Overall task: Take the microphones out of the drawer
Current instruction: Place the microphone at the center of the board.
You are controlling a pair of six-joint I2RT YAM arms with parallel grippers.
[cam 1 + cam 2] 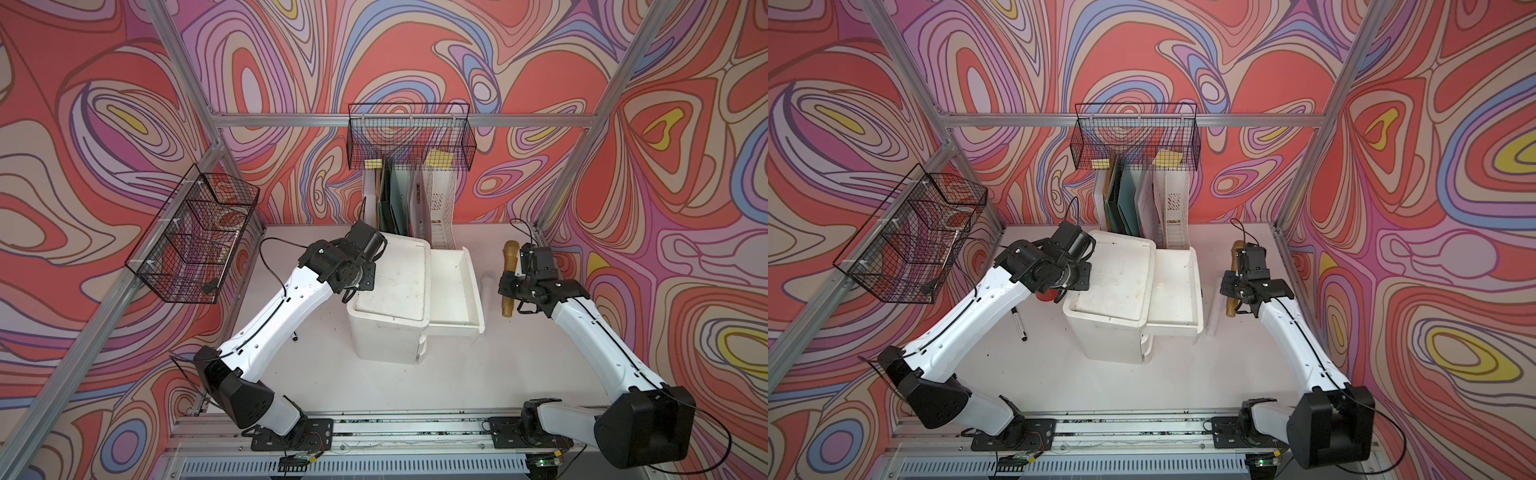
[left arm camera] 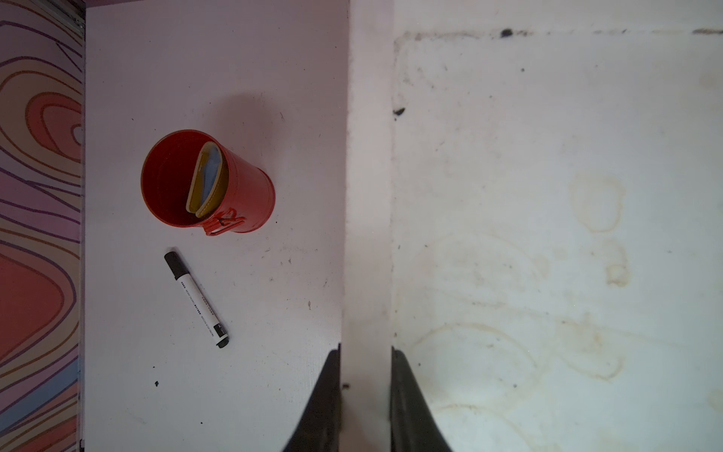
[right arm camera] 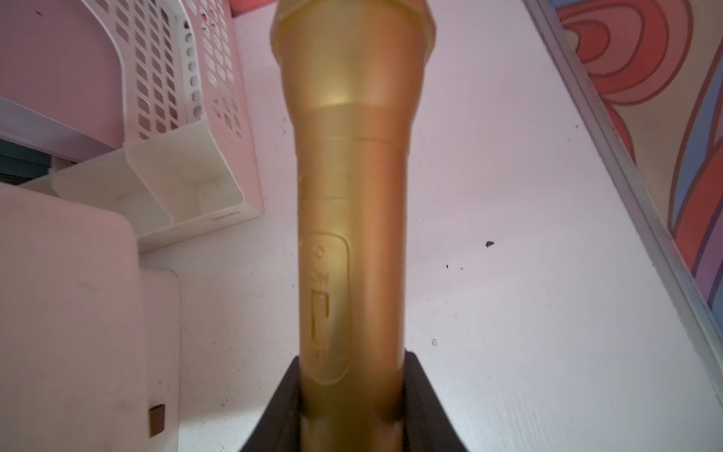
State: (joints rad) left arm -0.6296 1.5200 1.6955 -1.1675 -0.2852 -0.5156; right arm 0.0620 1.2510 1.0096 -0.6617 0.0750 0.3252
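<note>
My right gripper (image 3: 352, 364) is clamped on the gold microphone (image 3: 352, 156), which sits out beside the open drawer (image 1: 473, 286) in both top views. Only the left wrist cam shows the left gripper (image 2: 365, 352) with jaws nearly together at the cabinet (image 2: 547, 195) edge, plus the red cup (image 2: 207, 184) in full.

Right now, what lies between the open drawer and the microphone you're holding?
Only bare table lies between the drawer and the microphone, seen in both top views.

Gold microphone (image 3: 352, 176), white drawer unit (image 1: 390, 286), red cup (image 2: 250, 195), black-capped white marker (image 2: 195, 299), swirly red-and-purple walls (image 1: 104, 124).
</note>
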